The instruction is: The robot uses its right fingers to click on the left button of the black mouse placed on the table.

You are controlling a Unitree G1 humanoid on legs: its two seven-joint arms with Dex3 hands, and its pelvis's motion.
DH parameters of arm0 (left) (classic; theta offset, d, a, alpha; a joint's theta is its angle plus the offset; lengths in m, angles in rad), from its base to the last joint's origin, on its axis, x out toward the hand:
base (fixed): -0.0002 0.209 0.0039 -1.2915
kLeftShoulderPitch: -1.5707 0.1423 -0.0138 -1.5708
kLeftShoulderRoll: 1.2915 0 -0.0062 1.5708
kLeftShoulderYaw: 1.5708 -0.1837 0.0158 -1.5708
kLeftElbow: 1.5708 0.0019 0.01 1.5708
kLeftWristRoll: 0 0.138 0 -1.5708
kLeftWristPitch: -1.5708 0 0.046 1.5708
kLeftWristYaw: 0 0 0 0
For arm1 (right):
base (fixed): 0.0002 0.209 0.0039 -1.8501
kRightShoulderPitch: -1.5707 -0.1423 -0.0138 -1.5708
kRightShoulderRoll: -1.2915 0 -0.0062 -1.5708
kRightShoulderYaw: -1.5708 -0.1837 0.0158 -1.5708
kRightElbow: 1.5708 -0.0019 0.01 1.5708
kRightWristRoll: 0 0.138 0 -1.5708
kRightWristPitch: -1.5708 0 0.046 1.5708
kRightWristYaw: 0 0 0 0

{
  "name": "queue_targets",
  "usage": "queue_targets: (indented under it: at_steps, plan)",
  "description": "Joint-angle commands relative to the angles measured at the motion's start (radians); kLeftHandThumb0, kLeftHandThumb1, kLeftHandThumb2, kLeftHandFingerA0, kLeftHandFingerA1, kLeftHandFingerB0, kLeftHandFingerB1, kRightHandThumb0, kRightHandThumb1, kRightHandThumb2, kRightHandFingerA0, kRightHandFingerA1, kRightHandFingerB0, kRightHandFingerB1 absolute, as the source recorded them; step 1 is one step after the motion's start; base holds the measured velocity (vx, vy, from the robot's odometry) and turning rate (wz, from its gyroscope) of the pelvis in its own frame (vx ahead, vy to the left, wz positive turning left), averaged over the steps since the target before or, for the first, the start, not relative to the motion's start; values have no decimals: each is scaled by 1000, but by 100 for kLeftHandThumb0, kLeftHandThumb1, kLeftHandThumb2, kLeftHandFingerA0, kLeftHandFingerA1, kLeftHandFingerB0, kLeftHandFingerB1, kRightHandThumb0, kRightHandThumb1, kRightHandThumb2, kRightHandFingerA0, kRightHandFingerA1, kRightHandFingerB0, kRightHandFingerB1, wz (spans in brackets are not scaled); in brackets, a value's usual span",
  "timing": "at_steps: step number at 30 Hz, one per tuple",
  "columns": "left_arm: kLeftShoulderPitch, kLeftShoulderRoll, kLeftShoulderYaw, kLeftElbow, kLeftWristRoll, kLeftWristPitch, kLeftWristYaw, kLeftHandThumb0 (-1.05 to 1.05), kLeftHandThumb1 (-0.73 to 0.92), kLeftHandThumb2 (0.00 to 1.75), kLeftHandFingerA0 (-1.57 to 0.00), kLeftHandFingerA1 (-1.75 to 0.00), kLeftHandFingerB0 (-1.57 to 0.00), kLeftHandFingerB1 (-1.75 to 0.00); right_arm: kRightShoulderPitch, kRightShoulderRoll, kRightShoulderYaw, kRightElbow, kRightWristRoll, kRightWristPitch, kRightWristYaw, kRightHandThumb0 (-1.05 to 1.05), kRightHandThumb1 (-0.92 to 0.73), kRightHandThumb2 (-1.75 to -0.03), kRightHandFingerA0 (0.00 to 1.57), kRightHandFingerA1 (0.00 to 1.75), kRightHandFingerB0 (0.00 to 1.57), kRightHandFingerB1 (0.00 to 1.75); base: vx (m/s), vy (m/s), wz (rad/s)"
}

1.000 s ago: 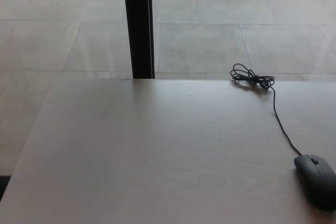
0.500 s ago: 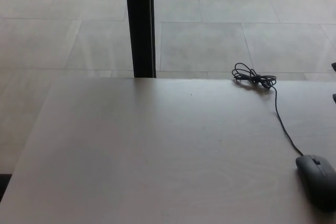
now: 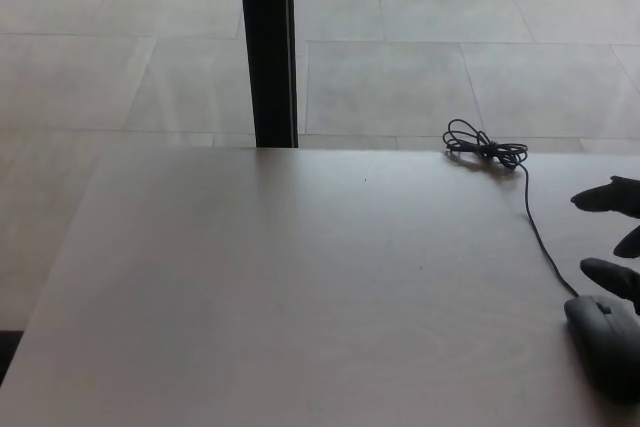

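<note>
Change: the robot's right hand point(image 3: 612, 237) has come into view at the right edge; 1 second ago no hand showed there.
Right hand: black fingers point(image 3: 603, 196) spread apart, holding nothing; the lowest fingertip sits just beyond the far end of the mouse, contact unclear.
Left hand: not in view.
Black mouse point(image 3: 604, 341): near right corner of the table point(image 3: 280, 287), partly cut off by the frame.
Cable point(image 3: 535, 227): runs from the mouse to a coil point(image 3: 482, 147) at the far edge.
Meaning: the approach looks begun; the click seems not yet made.
Room: wide bare tabletop to the left; a dark post point(image 3: 268, 47) stands beyond the far edge.
</note>
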Motion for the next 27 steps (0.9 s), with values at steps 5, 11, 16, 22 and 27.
queue_targets:
  at_steps: [5, 11, 16, 22, 27]
  plan:
    - [1, 22, 2, -6, -33, -23, 2, -70, 60, 58, -79, -67, -60, -51, -18, -129, 115, 65, -268, -137, -68, -60, -78, -63, 45, 47, 44, 38, 0, 0, 0]
    - [-1, 29, -5, 0, -25, -16, 5, -68, 46, 88, -71, -69, -54, -60, -1, -149, 154, 41, -329, -148, -89, -66, -67, -103, 39, 59, 30, 49, 0, 0, 0]
    - [-3, 27, 2, 1, -35, -19, -3, -69, 47, 89, -73, -71, -55, -60, 1, -112, 171, 60, -340, -156, -109, -64, -81, -65, 43, 47, 39, 37, 0, 0, 0]
    - [0, 27, -25, 0, -19, -29, 6, -71, 62, 59, -77, -61, -59, -48, 44, -86, 151, 34, -335, -145, -103, -64, -69, -105, 38, 59, 28, 50, 0, 0, 0]
    - [-1, 26, -19, 2, -43, -22, 4, -69, 61, 58, -74, -59, -62, -50, 73, -98, 133, 87, -348, -165, -141, -63, -79, -65, 44, 48, 40, 39, 0, 0, 0]
